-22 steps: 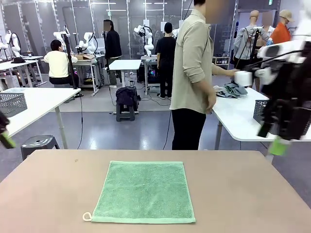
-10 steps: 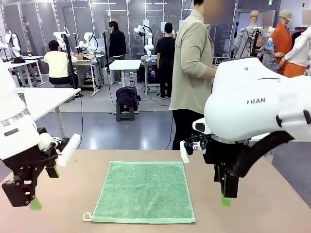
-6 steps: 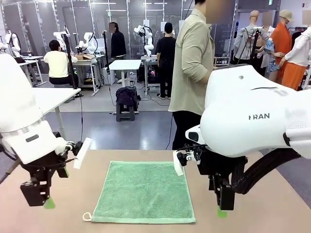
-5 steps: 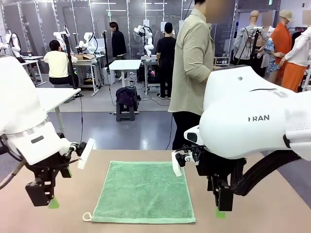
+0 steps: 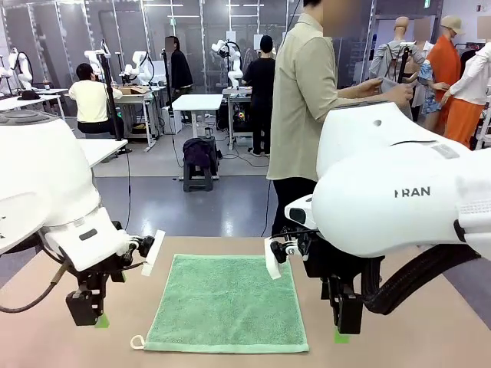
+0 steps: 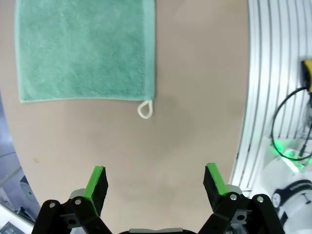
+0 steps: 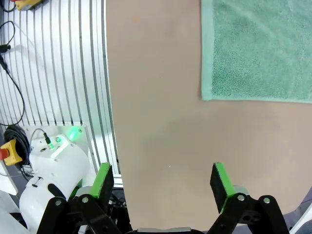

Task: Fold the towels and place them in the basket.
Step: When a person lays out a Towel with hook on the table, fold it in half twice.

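A mint green towel (image 5: 228,302) lies flat and unfolded in the middle of the table, its white loop (image 5: 138,342) at the near left corner. My left gripper (image 5: 98,319) hangs open just left of the towel, close above the tabletop; in the left wrist view the towel (image 6: 85,48) and loop (image 6: 145,109) lie ahead of the open gripper (image 6: 156,183). My right gripper (image 5: 342,333) stands open just right of the towel's near right corner; the right wrist view shows that corner of the towel (image 7: 258,53) ahead of the open gripper (image 7: 163,183). The cream-white towel and the basket are out of view.
The brown table (image 5: 399,284) has bare room on both sides of the towel. A person (image 5: 311,107) stands beyond the far edge, turned towards a white side table. The table's near edge meets a ribbed metal surface (image 7: 63,73).
Both arms have swung in from the sides and come down. The grippers have closed in on the towel's left and right near corners, both staying open.
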### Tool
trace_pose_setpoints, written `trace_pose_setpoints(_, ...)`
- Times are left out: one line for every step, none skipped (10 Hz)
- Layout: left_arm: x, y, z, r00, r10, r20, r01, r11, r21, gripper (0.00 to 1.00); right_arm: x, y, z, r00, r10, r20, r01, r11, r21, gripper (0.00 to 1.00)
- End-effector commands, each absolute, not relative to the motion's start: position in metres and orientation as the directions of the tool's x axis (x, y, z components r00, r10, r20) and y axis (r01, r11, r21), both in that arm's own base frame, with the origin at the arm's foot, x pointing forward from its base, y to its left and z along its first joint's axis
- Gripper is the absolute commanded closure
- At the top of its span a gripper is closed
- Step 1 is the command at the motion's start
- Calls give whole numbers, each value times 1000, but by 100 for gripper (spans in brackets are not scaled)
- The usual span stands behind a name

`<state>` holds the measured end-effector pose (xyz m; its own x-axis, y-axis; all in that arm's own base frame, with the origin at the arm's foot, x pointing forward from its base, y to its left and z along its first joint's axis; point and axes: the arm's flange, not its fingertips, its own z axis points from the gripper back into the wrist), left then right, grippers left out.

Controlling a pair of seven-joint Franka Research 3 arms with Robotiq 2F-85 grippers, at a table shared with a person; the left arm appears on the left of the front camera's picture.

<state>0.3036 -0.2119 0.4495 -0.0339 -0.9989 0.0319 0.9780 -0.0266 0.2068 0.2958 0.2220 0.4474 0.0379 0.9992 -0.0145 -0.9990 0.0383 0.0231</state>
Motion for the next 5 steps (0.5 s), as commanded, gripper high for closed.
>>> trace_pose_setpoints(300,-210,450,-19,-999,37,984,-12,178,0,296,222,448,38,999,-14,-999,39,22,0)
trace_pose_setpoints(300,-210,450,-19,-999,37,984,-12,178,0,296,222,448,38,999,-14,-999,39,22,0)
trace_pose_setpoints(300,-210,450,-19,-999,37,984,-12,178,0,296,222,448,38,999,-14,-999,39,22,0)
trace_pose_setpoints(300,-210,450,-19,-999,37,984,-12,178,0,296,222,448,38,999,-14,-999,39,22,0)
trace_pose_setpoints(300,-210,450,-19,-999,37,984,-12,178,0,296,222,448,38,999,-14,-999,39,22,0)
